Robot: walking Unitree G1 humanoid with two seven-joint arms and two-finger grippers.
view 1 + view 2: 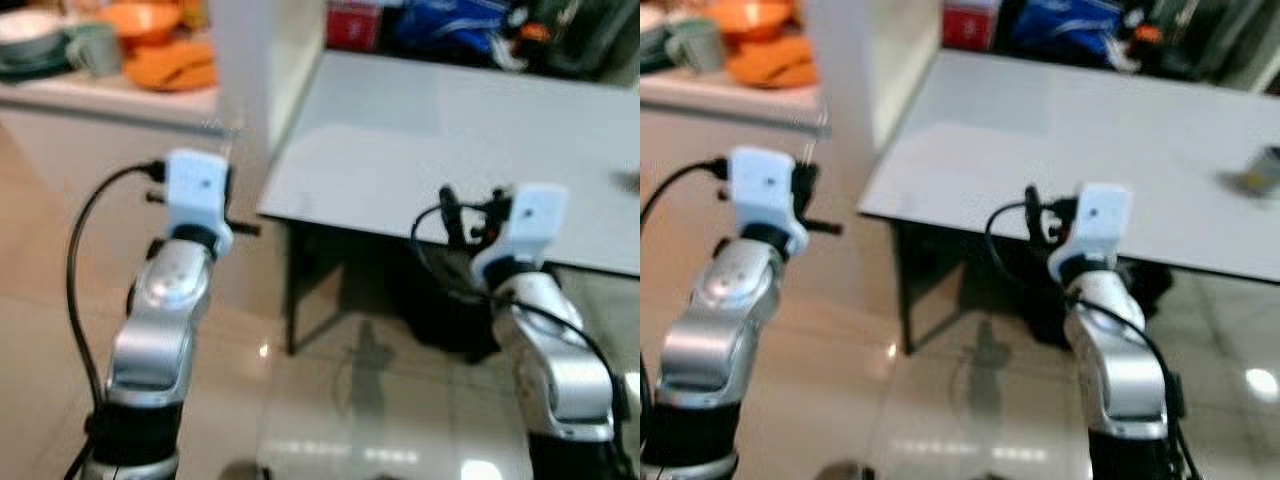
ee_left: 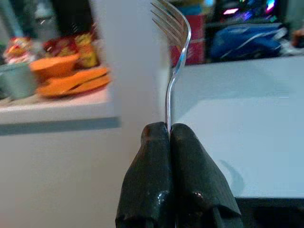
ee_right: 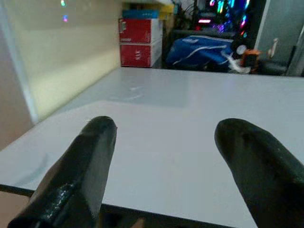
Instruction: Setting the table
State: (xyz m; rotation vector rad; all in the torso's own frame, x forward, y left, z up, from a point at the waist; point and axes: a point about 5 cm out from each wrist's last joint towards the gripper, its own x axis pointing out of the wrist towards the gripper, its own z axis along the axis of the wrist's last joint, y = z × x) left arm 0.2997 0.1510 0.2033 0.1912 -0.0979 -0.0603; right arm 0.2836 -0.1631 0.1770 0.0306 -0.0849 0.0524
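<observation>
My left gripper [image 2: 169, 132] is shut on the handle of a silver fork [image 2: 176, 42], which stands upright with its tines pointing up. It is held in front of a white wall corner, between the counter and the table. The left arm [image 1: 170, 290] is raised at the left. The white table [image 1: 450, 140] lies ahead and to the right. My right gripper [image 3: 164, 130] is open with nothing between its fingers, and hovers at the table's near edge. The right arm [image 1: 540, 310] is raised before that edge.
A counter [image 1: 110, 95] at the far left carries orange plates [image 1: 172, 62], an orange bowl [image 1: 142, 18] and a green mug [image 1: 92, 48]. A small grey object [image 1: 1262, 170] lies on the table's right side. Red boxes [image 3: 137, 42] and a blue bag [image 3: 204, 47] stand beyond the table. The floor is glossy tile.
</observation>
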